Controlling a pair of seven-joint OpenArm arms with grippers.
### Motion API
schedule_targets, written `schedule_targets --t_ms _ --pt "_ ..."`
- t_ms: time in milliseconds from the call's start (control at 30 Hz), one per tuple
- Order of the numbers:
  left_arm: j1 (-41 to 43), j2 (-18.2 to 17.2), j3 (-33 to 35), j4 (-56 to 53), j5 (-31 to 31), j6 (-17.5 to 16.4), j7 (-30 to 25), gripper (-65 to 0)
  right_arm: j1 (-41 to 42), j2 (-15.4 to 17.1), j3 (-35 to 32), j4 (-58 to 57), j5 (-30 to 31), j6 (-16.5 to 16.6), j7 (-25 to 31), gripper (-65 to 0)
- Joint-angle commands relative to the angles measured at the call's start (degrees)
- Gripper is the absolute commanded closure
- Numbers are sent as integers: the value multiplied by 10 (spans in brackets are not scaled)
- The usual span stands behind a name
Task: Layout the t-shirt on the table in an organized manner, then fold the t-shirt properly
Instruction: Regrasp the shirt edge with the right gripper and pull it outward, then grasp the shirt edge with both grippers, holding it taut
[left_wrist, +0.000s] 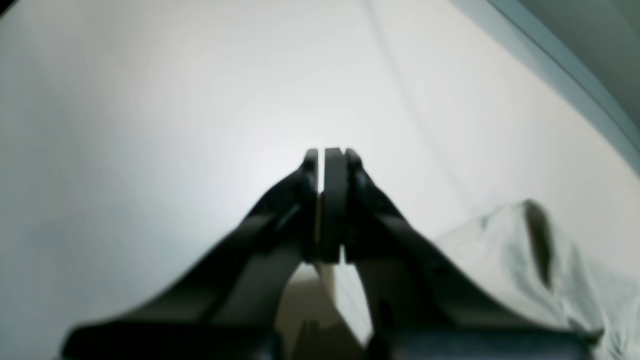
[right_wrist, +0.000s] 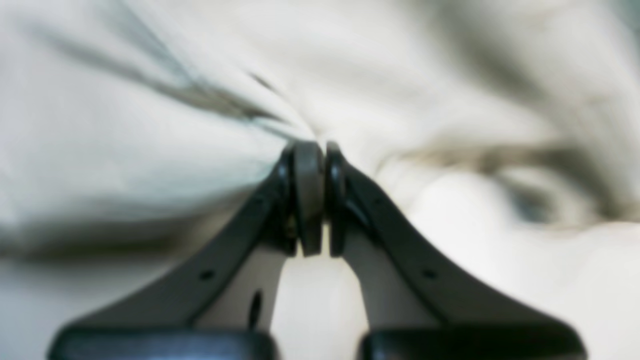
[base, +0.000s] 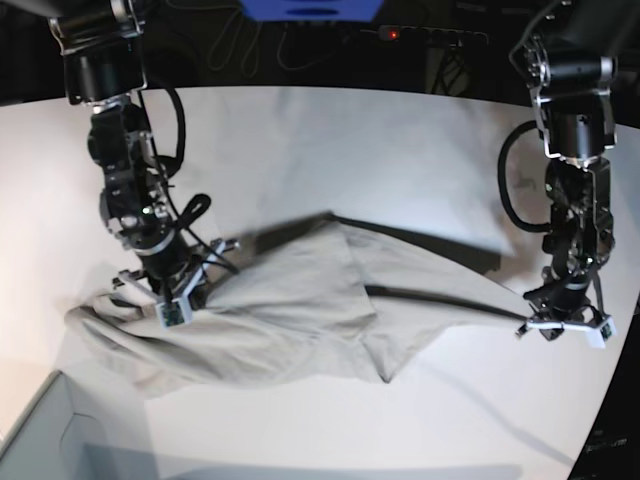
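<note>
The t-shirt (left_wrist: 540, 260) lies on the table (left_wrist: 150, 125), a corner in the clenched left gripper; the right gripper (right_wrist: 310, 147) pinches its cloth; from base, it sprawls rumpled, spreading unfinished, folding not begun.

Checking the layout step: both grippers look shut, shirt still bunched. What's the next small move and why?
Probably a short lift and pull with the right gripper, outward and away from the left gripper. Its jaws are shut on a pinch of the t-shirt, which lies crumpled and creased on the table. The left gripper is shut too, apparently on the stretched corner.
</note>
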Motion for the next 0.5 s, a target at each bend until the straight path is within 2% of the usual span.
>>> schedule_targets --t_ms 0,100,233,467 --pt "-9 -17 -3 29 -1 -3 -18 -2 -23 4 18 58 4 1 4 0" --pt "10 -30 -5 70 -3 -3 -18 -2 -84 10 66 161 4 1 -8 0" --pt "30 -44 -5 96 -4 -3 -19 -2 -134 8 132 237 4 1 -9 0" --pt "62 -48 -6 95 -5 -3 -23 -2 -190 10 217 243 4 2 -9 0"
